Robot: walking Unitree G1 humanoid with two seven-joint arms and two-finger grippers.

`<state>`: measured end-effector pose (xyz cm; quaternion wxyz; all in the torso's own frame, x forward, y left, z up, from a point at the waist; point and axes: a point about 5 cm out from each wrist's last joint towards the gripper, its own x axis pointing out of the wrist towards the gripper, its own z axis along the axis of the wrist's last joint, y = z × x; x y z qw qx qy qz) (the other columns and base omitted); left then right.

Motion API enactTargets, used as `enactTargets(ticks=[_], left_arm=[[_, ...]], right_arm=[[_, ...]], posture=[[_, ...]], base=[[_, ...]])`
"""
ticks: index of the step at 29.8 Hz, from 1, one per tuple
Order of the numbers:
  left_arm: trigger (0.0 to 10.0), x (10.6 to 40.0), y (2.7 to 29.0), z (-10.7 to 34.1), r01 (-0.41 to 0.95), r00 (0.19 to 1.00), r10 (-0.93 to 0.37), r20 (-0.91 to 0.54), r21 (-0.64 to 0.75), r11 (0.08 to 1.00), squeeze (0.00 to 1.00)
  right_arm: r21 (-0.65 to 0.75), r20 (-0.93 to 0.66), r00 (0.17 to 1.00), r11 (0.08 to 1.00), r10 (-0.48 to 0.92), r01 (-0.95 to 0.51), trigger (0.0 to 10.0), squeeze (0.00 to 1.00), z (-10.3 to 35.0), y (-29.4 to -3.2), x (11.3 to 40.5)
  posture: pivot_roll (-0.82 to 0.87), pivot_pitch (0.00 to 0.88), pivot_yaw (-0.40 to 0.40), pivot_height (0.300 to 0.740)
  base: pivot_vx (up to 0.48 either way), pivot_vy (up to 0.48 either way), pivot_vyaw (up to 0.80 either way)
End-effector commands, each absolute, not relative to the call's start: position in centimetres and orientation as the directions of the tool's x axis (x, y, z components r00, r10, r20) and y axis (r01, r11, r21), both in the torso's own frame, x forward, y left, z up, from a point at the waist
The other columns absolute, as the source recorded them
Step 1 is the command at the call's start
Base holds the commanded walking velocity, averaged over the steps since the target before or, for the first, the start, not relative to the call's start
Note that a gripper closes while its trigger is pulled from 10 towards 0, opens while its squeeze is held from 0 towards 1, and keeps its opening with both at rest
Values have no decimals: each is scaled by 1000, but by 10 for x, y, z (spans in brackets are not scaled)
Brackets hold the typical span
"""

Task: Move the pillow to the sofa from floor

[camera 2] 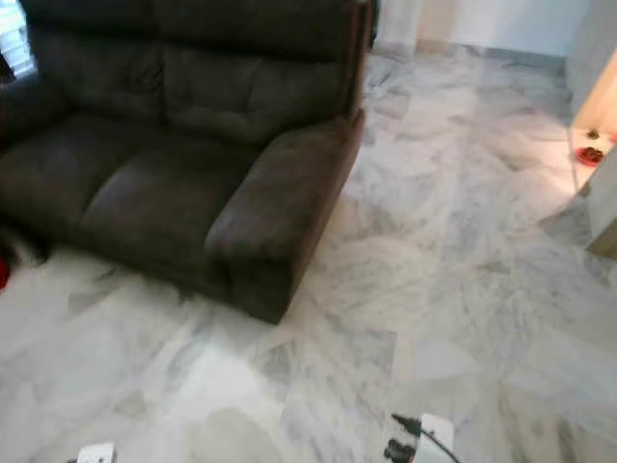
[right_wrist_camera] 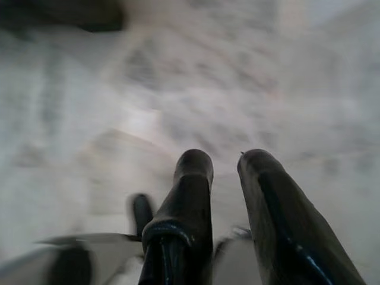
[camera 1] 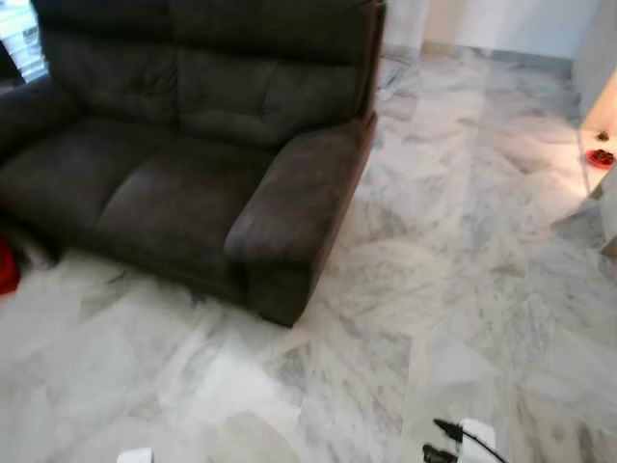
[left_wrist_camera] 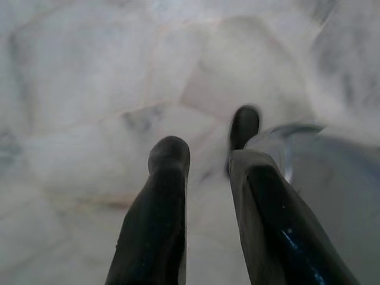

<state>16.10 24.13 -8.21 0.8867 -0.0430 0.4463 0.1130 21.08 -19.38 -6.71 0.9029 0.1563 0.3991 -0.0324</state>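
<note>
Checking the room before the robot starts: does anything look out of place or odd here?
One thing: a red object lies on the floor at the sofa's left front corner, cut off by the frame edge; too little shows to identify it.

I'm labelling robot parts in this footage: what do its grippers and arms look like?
Each gripper has two long, glossy black fingers with rounded tips: left gripper, right gripper. In the head views, small white arm parts show at the bottom edge; the right one carries a thin black cable and a black fitting.
</note>
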Motion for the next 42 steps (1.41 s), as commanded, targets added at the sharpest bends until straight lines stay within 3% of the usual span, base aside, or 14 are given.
enactTargets(ticks=[1,15,22,42], left_arm=[[10000,150,243,-86,-250,545,167,-822,31,968,0],[10000,152,245,-85,-243,547,167,-820,36,969,0],[10000,152,244,-85,-245,547,167,-820,34,969,0],[10000,153,248,-84,-228,551,164,-818,42,973,0]], right_arm=[[244,-742,669,947,42,211,10000,0,-69,-201,205],[239,-751,659,944,30,229,10000,0,-71,-200,204],[246,-753,657,943,41,223,10000,0,-71,-201,203],[271,-739,672,933,44,237,10000,0,-71,-195,205]], posture=[[99,201,32,740],[87,190,44,740],[91,180,42,740],[125,184,62,740]], base=[[0,439,0],[0,455,0],[0,480,-772],[0,480,0]])
